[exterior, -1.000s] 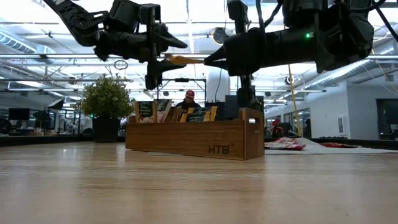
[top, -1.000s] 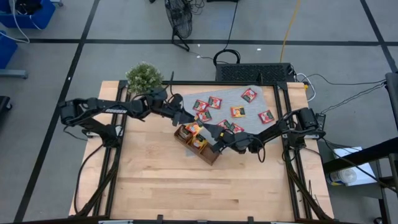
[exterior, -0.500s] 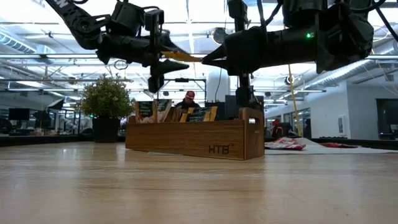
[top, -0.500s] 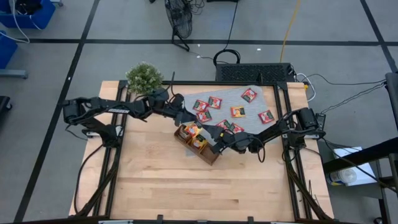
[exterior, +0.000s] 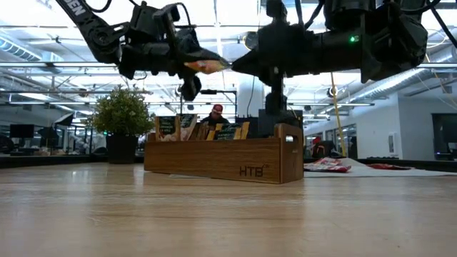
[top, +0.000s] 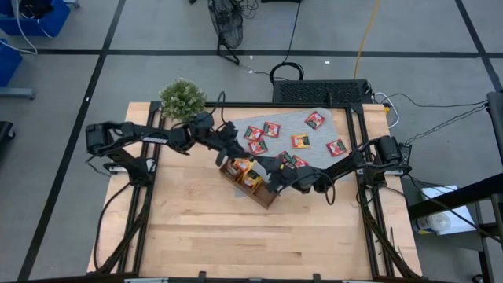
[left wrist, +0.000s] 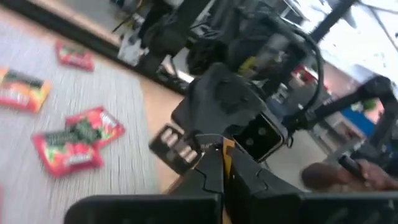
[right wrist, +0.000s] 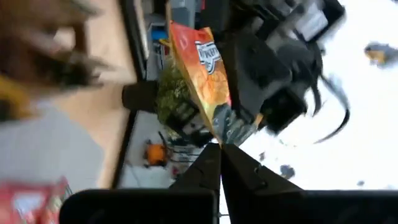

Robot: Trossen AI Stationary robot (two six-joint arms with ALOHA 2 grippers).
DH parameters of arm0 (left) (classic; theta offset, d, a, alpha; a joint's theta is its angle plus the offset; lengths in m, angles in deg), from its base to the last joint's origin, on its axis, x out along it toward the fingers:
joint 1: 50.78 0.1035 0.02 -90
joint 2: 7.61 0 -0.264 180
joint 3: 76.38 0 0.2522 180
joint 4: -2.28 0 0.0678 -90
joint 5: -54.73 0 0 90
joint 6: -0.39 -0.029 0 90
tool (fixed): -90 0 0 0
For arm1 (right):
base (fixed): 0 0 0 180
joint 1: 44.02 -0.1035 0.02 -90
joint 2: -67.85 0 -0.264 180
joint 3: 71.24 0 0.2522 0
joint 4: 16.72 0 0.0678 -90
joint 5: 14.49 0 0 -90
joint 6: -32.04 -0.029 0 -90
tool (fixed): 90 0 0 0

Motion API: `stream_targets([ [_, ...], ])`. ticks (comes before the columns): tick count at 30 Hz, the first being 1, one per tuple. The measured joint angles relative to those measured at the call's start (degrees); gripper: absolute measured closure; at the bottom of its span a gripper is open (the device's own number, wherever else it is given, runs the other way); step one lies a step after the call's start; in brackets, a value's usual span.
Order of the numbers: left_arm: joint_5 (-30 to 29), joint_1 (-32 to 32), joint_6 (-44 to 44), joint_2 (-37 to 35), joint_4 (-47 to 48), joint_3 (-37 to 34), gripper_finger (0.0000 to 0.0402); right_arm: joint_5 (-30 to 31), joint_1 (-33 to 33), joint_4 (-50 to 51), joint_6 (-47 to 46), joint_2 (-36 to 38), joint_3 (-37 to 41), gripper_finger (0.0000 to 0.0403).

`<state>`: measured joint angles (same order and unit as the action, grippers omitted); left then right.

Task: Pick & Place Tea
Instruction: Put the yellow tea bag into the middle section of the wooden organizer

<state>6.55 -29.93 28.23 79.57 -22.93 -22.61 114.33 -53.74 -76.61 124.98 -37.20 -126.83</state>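
One orange tea sachet (exterior: 208,66) hangs in the air above the brown wooden tray (exterior: 221,160), held between both grippers. My left gripper (exterior: 198,60) comes at it from the table's left and is shut on it. From the right, my right gripper (exterior: 235,65) is shut on its other end. The tray (top: 251,182) stands on the table with several sachets upright in its compartments. More red and orange sachets (top: 299,141) lie flat on the grey mat (top: 330,130) at the back. My left gripper pinches the sachet's left end (exterior: 193,64) between its two fingers, roughly level, from the table's left. In its wrist view only an orange sliver (left wrist: 228,148) shows beside the fingertips. The sachet is clear of the tray. My right gripper pinches the sachet's lower corner (right wrist: 219,138) between its two fingertips, roughly level, from the table's right. The sachet's orange face (right wrist: 198,65) stretches away from the fingers toward the left gripper. It hangs clear above the tray.
A potted plant (top: 182,98) stands at the table's far left corner. The tray sits slantwise mid-table, right under both grippers. Bare wood (top: 236,236) lies toward the near edge. A person (exterior: 218,113) shows in the room behind the tray.
My left gripper, with open fingers on either side of the sachet's end, has shut on it while rolling its wrist. My right gripper has rolled too, staying in place, and the sachet has turned from flat and edge-on to tilted.
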Motion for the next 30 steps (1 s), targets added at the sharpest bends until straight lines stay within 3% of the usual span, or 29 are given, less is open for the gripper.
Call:
stream_targets([
  [7,0.8,0.1,-19.3,-6.5,-0.8,0.1,0.0399,0.4,0.2,0.5,-39.5,-0.1,0.2,0.0403],
  [11,3.2,-0.1,-29.2,-9.8,3.6,0.1,0.0399,3.4,0.8,0.5,-51.4,-0.1,0.1,0.0403],
  [19,2.2,-2.8,-42.5,-9.6,11.7,-1.1,0.0400,21.2,3.1,0.3,-55.4,2.5,0.2,0.0403],
  [30,6.2,-7.2,-57.0,-9.3,10.8,-6.9,0.0400,25.7,4.9,0.1,-56.7,9.6,1.1,0.0403],
])
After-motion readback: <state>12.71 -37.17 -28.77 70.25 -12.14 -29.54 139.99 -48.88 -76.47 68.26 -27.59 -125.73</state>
